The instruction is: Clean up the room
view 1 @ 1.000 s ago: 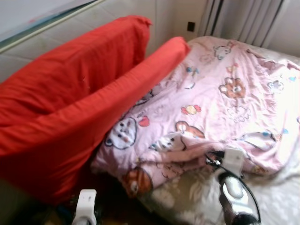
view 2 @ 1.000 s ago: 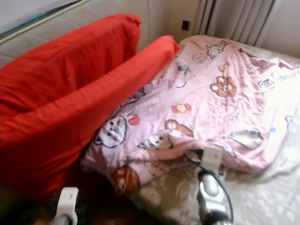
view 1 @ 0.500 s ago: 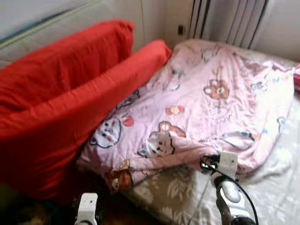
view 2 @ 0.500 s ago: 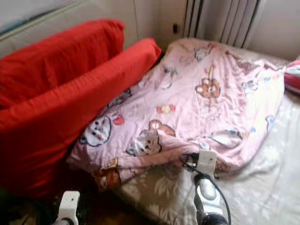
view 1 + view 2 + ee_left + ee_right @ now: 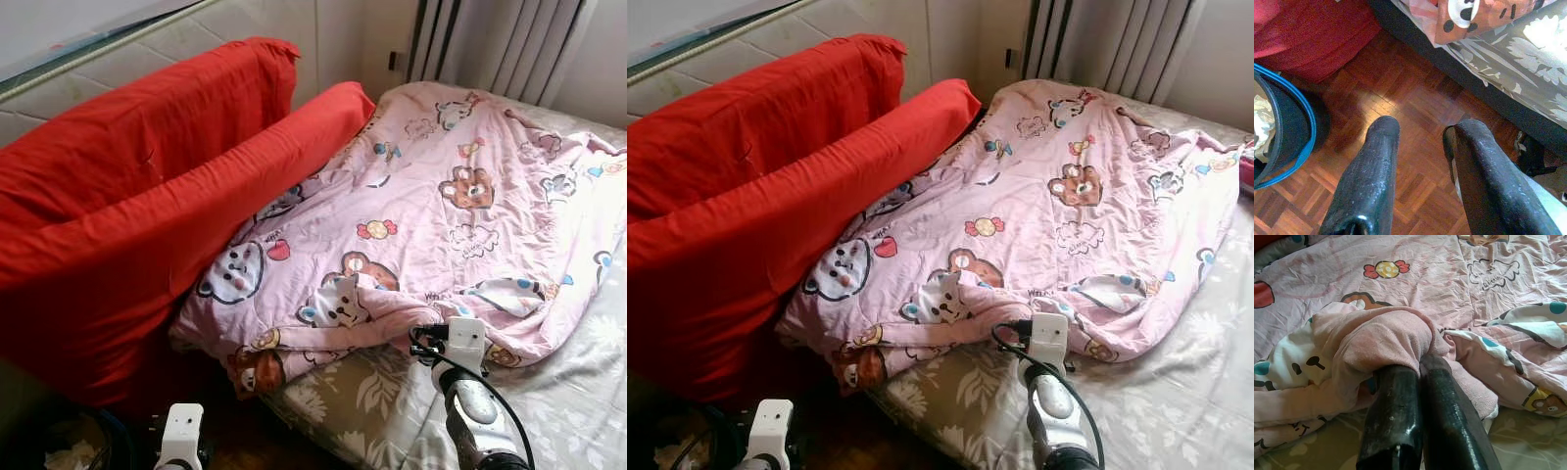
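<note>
- My left gripper [image 5: 1420, 171] hangs low beside the bed, its fingers parted and holding nothing, over the parquet floor [image 5: 1415, 98]; a blue-rimmed bin [image 5: 1283, 127] sits just beside it.
- My right gripper [image 5: 1418, 367] is at the near edge of the bedding, fingers pressed together with a fold of the pink cartoon quilt [image 5: 441, 196] pinched between them; the cloth bunches over the tips.
- The quilt lies rumpled across the bed, its near corner drooping off the mattress edge, and the floral sheet [image 5: 568, 411] shows bare below it on my right.
- On the left, a big folded red cushion stands on the floor beside the bed, touching the quilt's left border.
- Curtains [image 5: 500, 44] hang behind the far end of the bed.
- I judge the step in hand to be making the bed: I have a pinch on the quilt's edge and it is not yet spread.
- The next move likely calls for drawing the fold towards the bare sheet, keeping the pinch firm, since the thin cloth could slip out.
</note>
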Available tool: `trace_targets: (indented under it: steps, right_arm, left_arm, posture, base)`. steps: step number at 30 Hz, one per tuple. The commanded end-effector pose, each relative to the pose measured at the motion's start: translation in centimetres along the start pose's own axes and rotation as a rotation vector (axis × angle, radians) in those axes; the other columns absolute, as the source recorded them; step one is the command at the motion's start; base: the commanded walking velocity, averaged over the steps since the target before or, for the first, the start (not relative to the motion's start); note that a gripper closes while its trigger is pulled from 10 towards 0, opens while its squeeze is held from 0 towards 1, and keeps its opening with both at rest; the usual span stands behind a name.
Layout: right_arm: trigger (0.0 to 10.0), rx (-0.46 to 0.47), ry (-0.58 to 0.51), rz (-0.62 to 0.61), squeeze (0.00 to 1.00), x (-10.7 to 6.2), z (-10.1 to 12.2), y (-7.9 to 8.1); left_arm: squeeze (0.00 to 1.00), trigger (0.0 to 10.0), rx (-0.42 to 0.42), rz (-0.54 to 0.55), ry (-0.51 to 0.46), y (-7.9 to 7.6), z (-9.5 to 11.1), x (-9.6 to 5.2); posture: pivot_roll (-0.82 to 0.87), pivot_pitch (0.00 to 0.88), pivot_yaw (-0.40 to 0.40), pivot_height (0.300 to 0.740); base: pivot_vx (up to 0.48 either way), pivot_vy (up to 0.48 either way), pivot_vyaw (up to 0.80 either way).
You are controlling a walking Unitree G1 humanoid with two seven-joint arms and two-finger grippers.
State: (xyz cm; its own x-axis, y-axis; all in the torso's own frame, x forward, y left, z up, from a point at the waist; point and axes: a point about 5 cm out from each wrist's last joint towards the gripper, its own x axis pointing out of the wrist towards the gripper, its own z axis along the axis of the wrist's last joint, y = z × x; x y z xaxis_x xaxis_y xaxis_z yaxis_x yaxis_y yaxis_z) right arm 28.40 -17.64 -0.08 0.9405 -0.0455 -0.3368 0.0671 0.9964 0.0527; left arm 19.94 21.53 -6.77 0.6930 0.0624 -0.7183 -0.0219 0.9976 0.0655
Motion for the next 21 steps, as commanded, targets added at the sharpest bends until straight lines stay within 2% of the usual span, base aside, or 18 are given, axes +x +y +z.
trace_targets:
  steps: [1,21]
  right_arm:
    - [10.0,0.003,0.026,0.010,0.00,-0.16,-0.53,0.28]
    - [10.0,0.003,0.029,-0.006,0.00,-0.17,-0.58,0.13]
  left_arm:
    - [0.00,10.0,0.000,0.001,0.023,0.16,-0.85,-0.26]
    - [0.00,10.0,0.017,-0.008,0.038,0.23,-1.05,-0.30]
  posture:
    - [-0.02,0.130,0.043,0.740]
    - [-0.02,0.132,0.047,0.740]
  base:
    - [0.000,0.000,0.00]
    - [0.000,0.000,0.00]
